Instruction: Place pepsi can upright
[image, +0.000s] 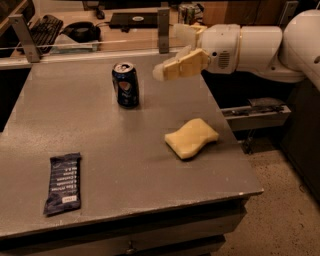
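Note:
The pepsi can (125, 85), dark blue with a silver top rim, stands upright on the grey table (100, 145), towards the back and a little left of centre. My gripper (170, 55) is at the end of the white arm (260, 47), which reaches in from the right. It hovers above the table just right of the can, apart from it. Its cream fingers (181, 65) are open and hold nothing.
A yellow sponge (191, 138) lies right of centre near the table's right edge. A flat dark blue snack wrapper (62, 182) lies at the front left. Behind the table run a rail with metal posts (163, 30), a keyboard (42, 27) and a desk.

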